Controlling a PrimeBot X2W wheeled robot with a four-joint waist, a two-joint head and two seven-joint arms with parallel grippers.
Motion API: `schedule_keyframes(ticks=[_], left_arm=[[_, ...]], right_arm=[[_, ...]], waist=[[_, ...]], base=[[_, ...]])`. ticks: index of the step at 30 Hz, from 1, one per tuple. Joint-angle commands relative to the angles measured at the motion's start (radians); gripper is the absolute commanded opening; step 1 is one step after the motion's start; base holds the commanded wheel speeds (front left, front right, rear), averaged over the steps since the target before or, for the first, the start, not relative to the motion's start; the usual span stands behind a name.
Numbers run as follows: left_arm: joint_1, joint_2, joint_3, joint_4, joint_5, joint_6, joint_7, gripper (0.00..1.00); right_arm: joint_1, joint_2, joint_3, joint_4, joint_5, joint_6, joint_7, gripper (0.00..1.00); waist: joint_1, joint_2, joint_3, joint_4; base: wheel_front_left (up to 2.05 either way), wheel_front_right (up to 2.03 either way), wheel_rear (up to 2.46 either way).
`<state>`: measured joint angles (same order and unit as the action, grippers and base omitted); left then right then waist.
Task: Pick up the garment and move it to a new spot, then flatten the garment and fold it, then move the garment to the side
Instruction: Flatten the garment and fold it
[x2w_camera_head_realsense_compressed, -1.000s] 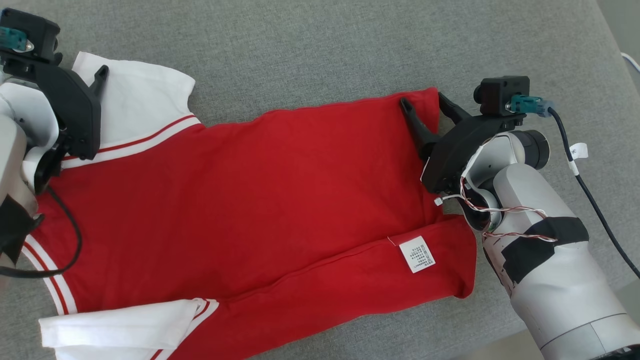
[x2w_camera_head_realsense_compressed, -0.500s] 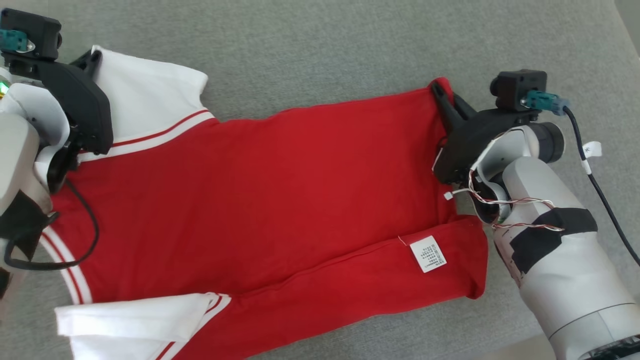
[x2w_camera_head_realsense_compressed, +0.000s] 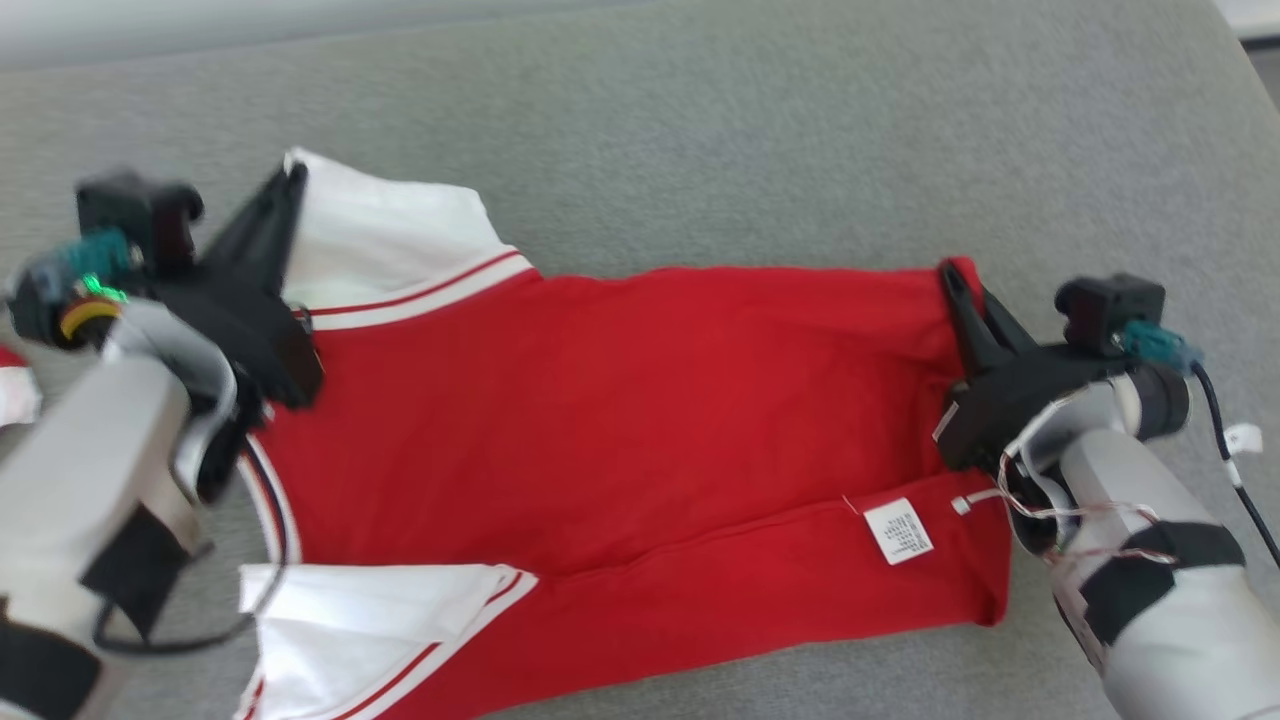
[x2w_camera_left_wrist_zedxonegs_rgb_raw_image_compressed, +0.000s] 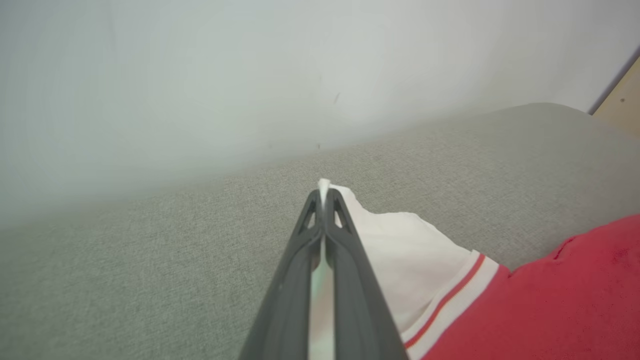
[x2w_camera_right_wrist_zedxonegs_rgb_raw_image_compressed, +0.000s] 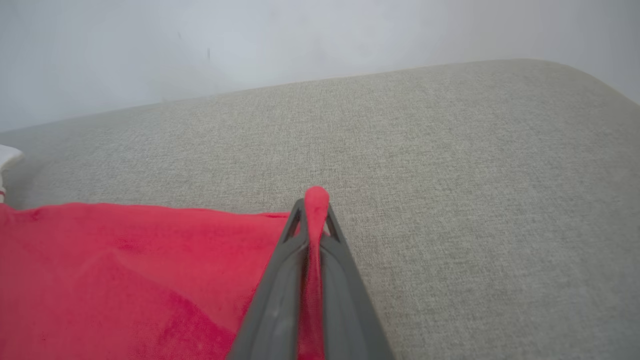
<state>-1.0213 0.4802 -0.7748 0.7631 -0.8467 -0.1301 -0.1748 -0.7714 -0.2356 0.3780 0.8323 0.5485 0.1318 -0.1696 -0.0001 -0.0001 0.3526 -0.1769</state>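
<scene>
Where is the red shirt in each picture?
Head view: the red shirt lies across the middle, between the left gripper and right gripper.
Left wrist view: lower right, its white sleeve pinched in the jaws.
Right wrist view: lower left, its red corner pinched in the jaws.
Shared landmark: the grey cushion underneath.

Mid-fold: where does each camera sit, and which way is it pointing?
Head: on the head, looking down at the shirt on the grey cushion; shows the left end effector and right end effector.
Left wrist: looks along the left end effector, shut on the white sleeve, towards the wall.
Right wrist: looks along the right end effector, shut on the red hem, towards the wall.
Shared: both wrist views catch the shirt's red body and the cushion.
</scene>
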Motion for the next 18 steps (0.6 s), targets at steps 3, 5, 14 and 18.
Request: schedule_keyframes(ticks=[3, 5, 14, 18], left_arm=[[0.116, 0.004, 0.009, -0.088, -0.014, 0.026, -0.050, 0.00], [0.174, 0.007, 0.015, -0.155, -0.013, 0.046, -0.067, 0.00], [0.441, -0.006, 0.118, -0.500, 0.022, 0.171, -0.091, 0.00], [0.556, -0.012, 0.159, -0.595, 0.062, 0.200, -0.090, 0.00]], right_arm=[[0.055, -0.041, 0.016, -0.010, 0.016, -0.002, -0.034, 0.00], [0.073, -0.059, 0.021, -0.013, 0.011, -0.003, -0.051, 0.00], [0.127, -0.109, 0.001, -0.021, 0.015, -0.003, -0.089, 0.00], [0.157, -0.120, -0.009, -0.029, 0.016, -0.003, -0.095, 0.00]], waist=[[0.0001, 0.0001, -0.077, 0.079], [0.0001, 0.0001, -0.090, 0.094], [0.0001, 0.0001, -0.129, 0.157], [0.0001, 0.0001, -0.144, 0.173]], base=[[0.00, 0.00, 0.00], [0.00, 0.00, 0.00], [0.00, 0.00, 0.00], [0.00, 0.00, 0.00]])
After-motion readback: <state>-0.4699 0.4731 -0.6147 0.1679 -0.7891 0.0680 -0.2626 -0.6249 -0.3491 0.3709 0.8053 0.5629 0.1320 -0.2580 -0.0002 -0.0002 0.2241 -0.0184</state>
